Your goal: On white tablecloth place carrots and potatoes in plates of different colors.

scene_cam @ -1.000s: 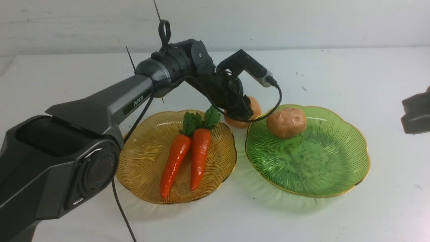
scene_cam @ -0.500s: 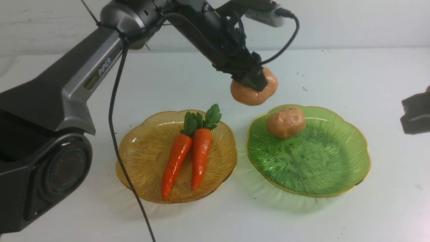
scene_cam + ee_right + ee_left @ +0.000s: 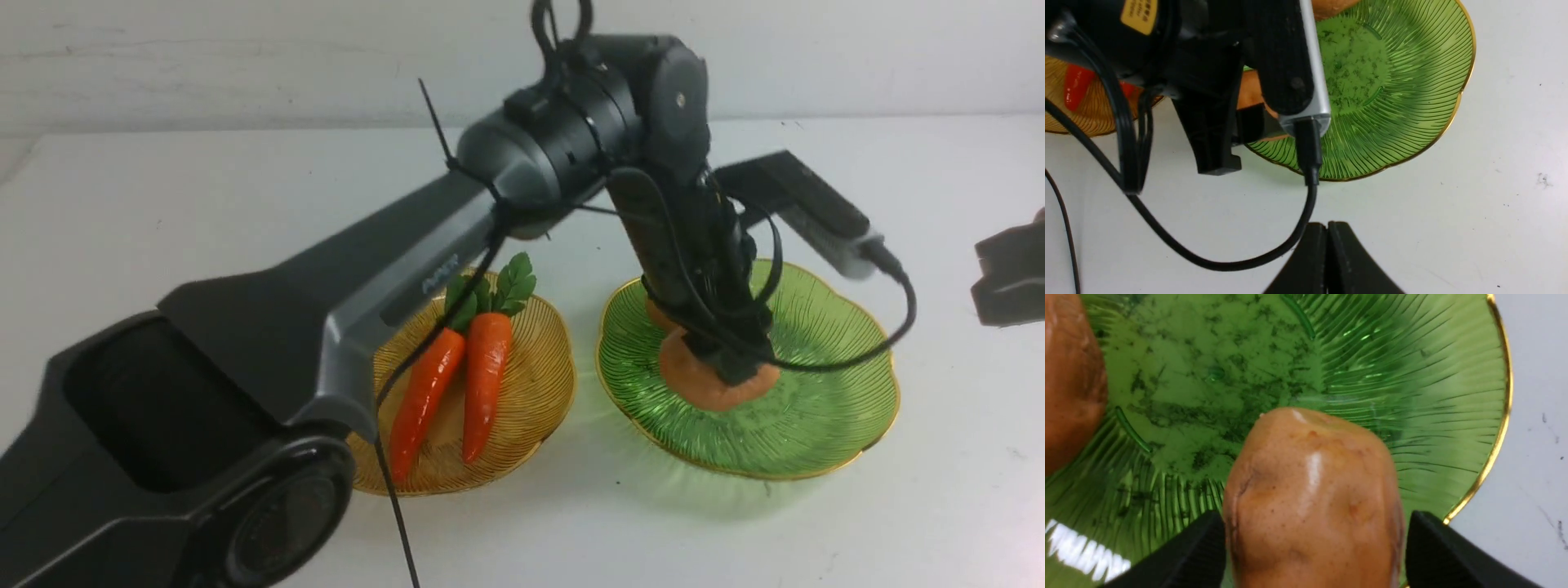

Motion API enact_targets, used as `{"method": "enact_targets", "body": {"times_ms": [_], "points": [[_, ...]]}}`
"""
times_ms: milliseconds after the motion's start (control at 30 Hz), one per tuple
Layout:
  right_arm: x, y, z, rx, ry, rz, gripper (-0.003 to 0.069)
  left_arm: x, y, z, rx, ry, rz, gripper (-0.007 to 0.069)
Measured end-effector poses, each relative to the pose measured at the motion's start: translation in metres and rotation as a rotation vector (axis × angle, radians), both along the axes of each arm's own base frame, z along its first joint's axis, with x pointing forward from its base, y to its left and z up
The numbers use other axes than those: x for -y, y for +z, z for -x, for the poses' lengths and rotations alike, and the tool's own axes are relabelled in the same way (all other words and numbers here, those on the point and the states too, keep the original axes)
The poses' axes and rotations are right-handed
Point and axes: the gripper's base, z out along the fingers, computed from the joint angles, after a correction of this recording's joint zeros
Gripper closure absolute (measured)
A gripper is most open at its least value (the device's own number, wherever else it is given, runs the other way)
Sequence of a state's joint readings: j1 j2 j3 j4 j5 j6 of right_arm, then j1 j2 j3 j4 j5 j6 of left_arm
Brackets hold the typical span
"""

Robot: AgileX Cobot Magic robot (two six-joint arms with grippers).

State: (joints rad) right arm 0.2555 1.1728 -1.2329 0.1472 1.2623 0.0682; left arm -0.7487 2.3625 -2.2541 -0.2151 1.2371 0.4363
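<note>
The potato point(image 3: 1310, 486) is still in the air just above the green plate point(image 3: 1433, 396), between the fingers of the left gripper point(image 3: 731, 367), which stand slightly off its sides (let go, I judge). It is likely light, firm and glossy-slick: take it across the middle. Half a second ago it hung gripped above the tablecloth point(image 3: 939, 490). Near it lies the second potato point(image 3: 1069, 375); farther off, the carrots point(image 3: 457, 384) on the amber plate point(image 3: 543, 359). The right gripper point(image 3: 1327, 245), closed, is well apart.
</note>
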Motion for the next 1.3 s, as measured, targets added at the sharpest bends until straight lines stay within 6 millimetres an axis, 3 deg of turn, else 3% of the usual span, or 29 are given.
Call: {"method": "enact_targets", "body": {"times_ms": [100,200,400,533,600,700,733,767,933,1000,1067,1200,1300], "points": [[0.000,0.003,0.004,0.011,0.002,-0.014,0.0675,-0.001,-0.002,-0.001,-0.002,0.034,-0.012,0.0004],[0.001,0.007,0.008,0.027,0.002,-0.018,0.0675,-0.001,0.001,-0.002,-0.002,0.070,-0.007,-0.0048],[0.005,0.020,0.025,0.089,0.002,-0.036,0.0675,-0.001,0.015,-0.006,0.016,0.171,0.016,-0.0043],[0.012,0.036,0.050,0.178,0.002,-0.053,0.0675,-0.008,0.037,-0.008,0.073,0.264,0.026,0.0105],[0.019,0.047,0.070,0.250,-0.003,-0.058,0.0675,-0.015,0.056,-0.007,0.121,0.306,0.030,0.0262],[0.029,0.057,0.100,0.346,-0.011,-0.061,0.0675,-0.030,0.100,0.001,0.217,0.345,0.063,0.0517],[0.031,0.059,0.108,0.373,-0.014,-0.063,0.0675,-0.033,0.108,0.003,0.230,0.351,0.073,0.0538],[0.034,0.060,0.116,0.409,-0.018,-0.065,0.0675,-0.040,0.128,0.009,0.258,0.366,0.103,0.0575],[0.050,0.063,0.155,0.671,-0.055,-0.081,0.0675,-0.070,0.200,0.042,0.340,0.403,0.236,0.0620],[0.052,0.059,0.160,0.727,-0.062,-0.084,0.0675,-0.079,0.216,0.051,0.357,0.409,0.265,0.0624],[0.056,0.043,0.174,0.933,-0.077,-0.136,0.0675,-0.104,0.250,0.078,0.390,0.422,0.327,0.0628],[0.055,0.017,0.172,1.060,-0.085,-0.185,0.0675,-0.148,0.276,0.123,0.416,0.441,0.347,0.0627],[0.054,0.000,0.169,1.135,-0.094,-0.233,0.0675,-0.171,0.270,0.146,0.402,0.464,0.314,0.0627]]}}
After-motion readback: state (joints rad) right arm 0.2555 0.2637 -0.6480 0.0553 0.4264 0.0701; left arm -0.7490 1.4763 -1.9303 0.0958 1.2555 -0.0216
